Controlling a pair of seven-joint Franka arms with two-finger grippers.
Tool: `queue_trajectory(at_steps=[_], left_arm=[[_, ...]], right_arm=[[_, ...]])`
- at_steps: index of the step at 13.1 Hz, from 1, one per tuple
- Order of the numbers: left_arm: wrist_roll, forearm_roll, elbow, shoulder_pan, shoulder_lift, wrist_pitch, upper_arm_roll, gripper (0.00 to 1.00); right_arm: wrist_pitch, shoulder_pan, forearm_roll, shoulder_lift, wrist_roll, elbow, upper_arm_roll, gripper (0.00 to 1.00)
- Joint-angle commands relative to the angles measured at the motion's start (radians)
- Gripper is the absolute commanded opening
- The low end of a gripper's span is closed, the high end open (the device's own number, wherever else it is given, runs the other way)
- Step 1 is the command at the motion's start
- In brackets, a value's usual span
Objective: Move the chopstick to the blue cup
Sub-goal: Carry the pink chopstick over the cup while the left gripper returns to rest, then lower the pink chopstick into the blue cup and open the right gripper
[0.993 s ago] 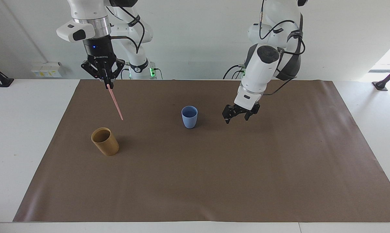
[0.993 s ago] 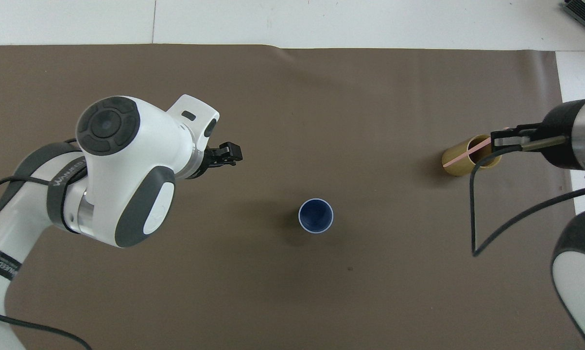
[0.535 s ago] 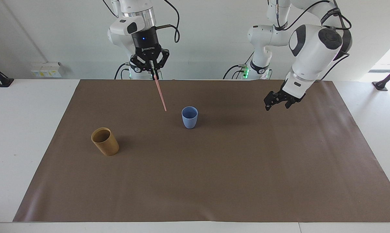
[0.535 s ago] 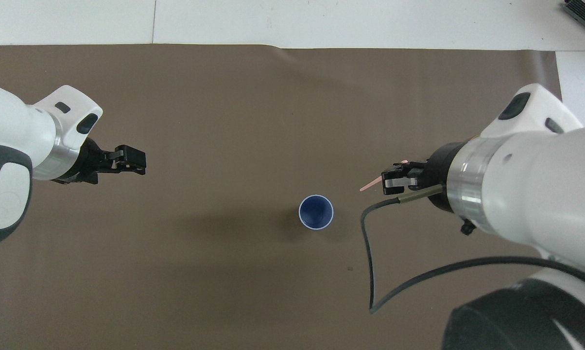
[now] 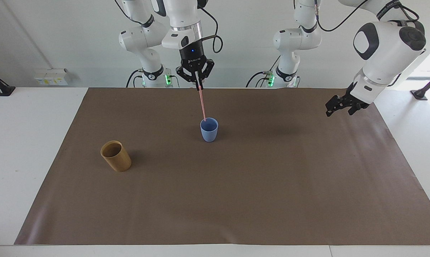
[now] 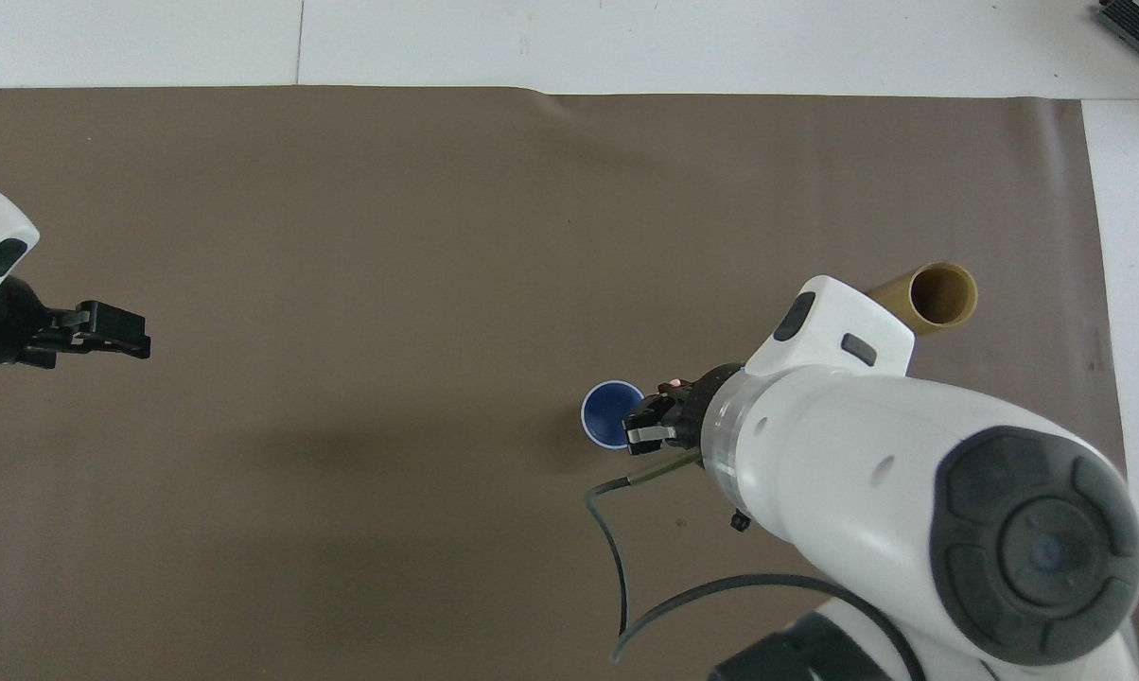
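Right end effector (image 5: pixel 199 85) pinches chopstick (image 5: pixel 202 103) near-vertical, tip at blue cup (image 5: pixel 209 130) rim.

Blue cup (image 5: pixel 209 130): matt, smooth finish, plastic in appearance. Tan cup (image 5: pixel 116 156): smooth, faintly satin wall (material cannot be determined). Chopstick (image 5: pixel 202 103): smooth, pale pink, matt. Brown mat (image 5: pixel 236 200): matt sheet, paper-like, with slight creases at one edge. Counter (image 5: pixel 25 142): smooth white surface. Arm shells: glossy white plastic.

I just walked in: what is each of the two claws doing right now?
Right gripper: shut on the chopstick, over the blue cup.
Left gripper: open, holding nothing, moving away to the side.
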Motion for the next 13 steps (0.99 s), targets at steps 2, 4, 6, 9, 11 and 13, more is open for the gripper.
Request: queue_trajectory(at_steps=[2,4,6,9,11,13], left_arm=[[0.148,0.043,-0.005,0.086,-0.054,-0.043,-0.014,1.0],[0.17,0.043,0.062,0.094,-0.046,-0.061,-0.014,1.0],[0.168,0.046,0.165,0.082,-0.032,-0.13,-0.016,1.0],[0.164,0.046,0.265,0.076,-0.016,-0.202,-0.033,1.0],[0.156,0.035,0.314,0.07,-0.009,-0.261,-0.06,1.0],[0.127,0.021,0.302,0.045,-0.019,-0.27,-0.062,1.0]], right_arm=[[0.04,0.004,0.051,-0.009,0.004,-0.101,-0.003,0.0],[0.101,0.004,0.059,0.0,-0.006,-0.132,-0.003,0.0],[0.161,0.01,0.059,0.039,-0.01,-0.133,-0.003,0.0],[0.225,0.01,0.059,0.066,-0.044,-0.137,-0.003,0.02],[0.227,0.008,0.059,0.071,-0.068,-0.14,-0.003,0.26],[0.219,0.007,0.059,0.071,-0.073,-0.14,-0.003,0.43]])
